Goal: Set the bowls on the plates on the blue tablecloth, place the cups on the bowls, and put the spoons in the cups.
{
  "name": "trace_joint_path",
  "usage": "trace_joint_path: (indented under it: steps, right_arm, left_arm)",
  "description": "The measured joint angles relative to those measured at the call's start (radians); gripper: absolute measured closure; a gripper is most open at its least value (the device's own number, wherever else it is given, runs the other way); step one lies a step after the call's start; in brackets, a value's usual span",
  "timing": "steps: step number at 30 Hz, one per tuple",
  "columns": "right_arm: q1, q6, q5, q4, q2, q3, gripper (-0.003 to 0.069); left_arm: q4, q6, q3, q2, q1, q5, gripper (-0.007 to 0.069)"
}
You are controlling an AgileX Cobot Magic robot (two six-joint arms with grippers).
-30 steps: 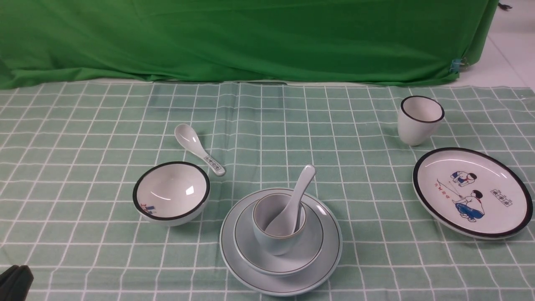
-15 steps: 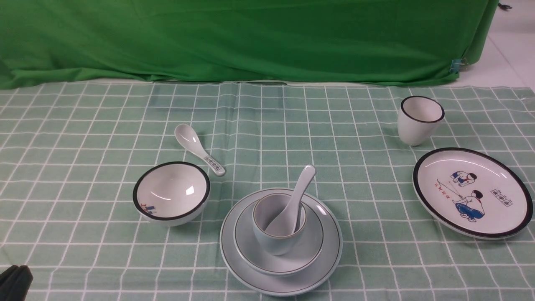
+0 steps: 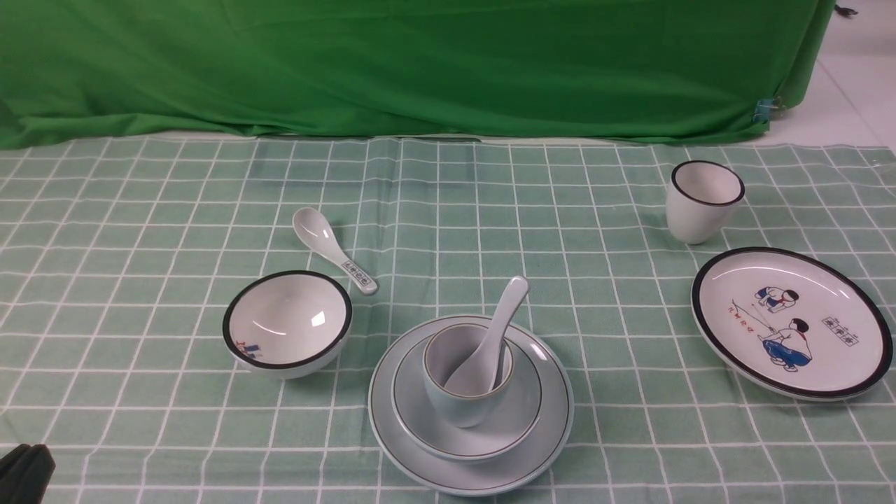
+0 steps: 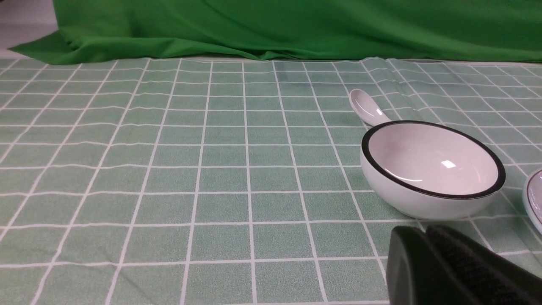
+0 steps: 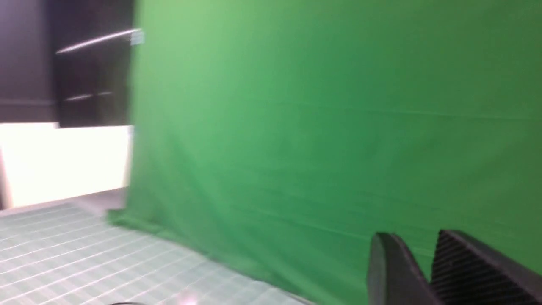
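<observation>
Beyond the left jaws, pressed together, black-rimmed bowl (image 4: 432,169), right jaws partly open

A plain bright green backdrop cloth (image 3: 420,66) hangs behind a checked tablecloth (image 3: 857,84).

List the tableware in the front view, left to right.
Black-rimmed bowl → labelled spoon → blue-grey plate stacked with bowl, cup and spoon → black-rimmed cup → cartoon plate.

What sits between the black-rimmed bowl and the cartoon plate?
In the front view, the finished pale blue set: plate, bowl, cup and spoon, between the black-rimmed bowl and cartoon plate.
</observation>
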Motion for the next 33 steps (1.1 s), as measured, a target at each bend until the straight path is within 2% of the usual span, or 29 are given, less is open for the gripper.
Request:
trace_joint_path:
  steps: [3,6,14,16,19,20,21,22,24,25,26,28,33]
  right_arm:
    - [0.000,-0.037,-0.034,0.071,0.022,0.014,0.0463]
    - [0.000,-0.020,-0.049,0.116,0.048,0.028,0.0463]
    - [-0.020,0.021,-0.065,0.132,0.082,0.120,0.0463]
    - [-0.091,0.021,-0.066,0.133,0.079,0.160,0.0461]
    - [-0.266,0.020,-0.064,0.134,0.079,0.272,0.0457]
    - [-0.279,0.020,-0.064,0.134,0.079,0.279,0.0456]
    - [-0.379,0.019,-0.065,0.134,0.075,0.337,0.0454]
    - [-0.391,0.018,-0.065,0.134,0.072,0.354,0.0452]
    - [-0.538,0.004,-0.064,0.134,0.034,0.473,0.0446]
    - [-0.547,-0.001,-0.063,0.134,0.025,0.492,0.0446]
    - [-0.603,-0.010,-0.061,0.134,-0.005,0.549,0.0445]
    - [-0.653,-0.011,-0.047,0.134,-0.070,0.630,0.0442]
    - [-0.672,-0.028,0.012,0.134,-0.120,0.660,0.0428]
  left_arm:
    - [0.000,0.000,0.000,0.000,0.000,0.000,0.0608]
    - [0.001,0.000,0.000,0.000,0.000,0.000,0.0607]
    - [0.003,0.001,0.000,0.000,0.000,0.000,0.0607]
    - [0.003,0.001,0.000,0.000,0.000,0.000,0.0607]
    - [0.003,0.001,0.000,0.000,0.000,0.000,0.0607]
    - [0.003,0.001,0.000,0.000,0.000,0.000,0.0607]
    - [0.003,0.001,0.000,0.000,0.000,0.000,0.0607]
    - [0.003,0.001,0.000,0.000,0.000,0.000,0.0607]
    - [0.003,0.001,0.000,0.000,0.000,0.000,0.0607]
    - [0.003,0.001,0.000,0.000,0.000,0.000,0.0607]
    - [0.003,0.001,0.000,0.000,0.000,0.000,0.0607]
    - [0.003,0.001,0.000,0.000,0.000,0.000,0.0607]
    - [0.003,0.004,0.000,-0.001,0.000,0.000,0.0607]
